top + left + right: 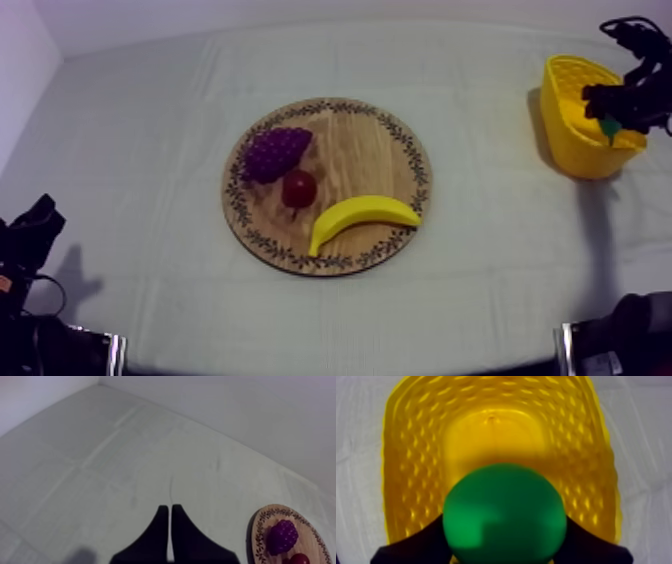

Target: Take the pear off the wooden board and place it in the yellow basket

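The green pear (505, 513) hangs directly over the inside of the yellow basket (416, 451), held between my right gripper's (505, 548) black fingers (411, 546). From above, my right gripper (612, 118) sits over the basket (570, 135) at the far right, with a bit of green pear (608, 128) showing under it. The round wooden board (380, 150) in the middle carries purple grapes (274, 152), a small red fruit (299, 187) and a banana (362, 219). My left gripper (169, 513) is a narrow shut wedge over bare cloth, with the board (260, 531) off to its side.
The basket stands near the table's right edge. My left arm (30, 235) rests low at the left. Open cloth (140, 130) lies between the board and both sides.
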### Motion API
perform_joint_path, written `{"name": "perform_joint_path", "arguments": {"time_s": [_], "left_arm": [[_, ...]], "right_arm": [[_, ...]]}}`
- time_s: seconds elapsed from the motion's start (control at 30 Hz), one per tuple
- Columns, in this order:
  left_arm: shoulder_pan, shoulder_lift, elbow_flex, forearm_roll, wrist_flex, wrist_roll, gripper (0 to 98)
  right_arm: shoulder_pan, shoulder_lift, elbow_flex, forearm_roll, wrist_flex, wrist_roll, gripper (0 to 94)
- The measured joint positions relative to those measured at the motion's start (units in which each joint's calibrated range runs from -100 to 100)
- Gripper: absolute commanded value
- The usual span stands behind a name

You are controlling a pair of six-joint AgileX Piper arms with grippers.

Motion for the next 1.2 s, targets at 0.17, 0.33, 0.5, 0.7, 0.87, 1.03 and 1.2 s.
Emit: {"name": "perform_joint_path", "arguments": {"time_s": [0.17,0.33,0.5,0.7,0.87,1.03,1.2], "left_arm": [[0.0,0.0,0.0,0.00,0.0,0.0,0.1],[0.0,0.0,0.0,0.00,0.0,0.0,0.1],[0.0,0.0,0.0,0.00,0.0,0.0,0.1],[0.0,0.0,0.0,0.00,0.0,0.0,0.1],[0.0,0.0,0.0,0.00,0.0,0.0,0.1],[0.0,0.0,0.0,0.00,0.0,0.0,0.1],[0.0,0.0,0.0,0.00,0.0,0.0,0.1]], "right_arm": [[1.1,-0.2,1.1,1.4,-3.1,-1.8,62.7],[1.5,-0.9,1.4,1.0,-4.9,-1.2,58.1],[1.4,-3.3,2.5,-4.8,-6.8,3.2,36.8],[0.2,-9.6,6.1,-16.3,-8.6,13.4,16.2],[-1.2,-18.4,11.6,-24.7,-9.1,21.7,4.0],[-1.4,-28.9,19.6,-31.1,-10.3,29.4,1.1],[-1.2,-41.6,29.0,-34.6,-10.3,35.9,0.6]]}}
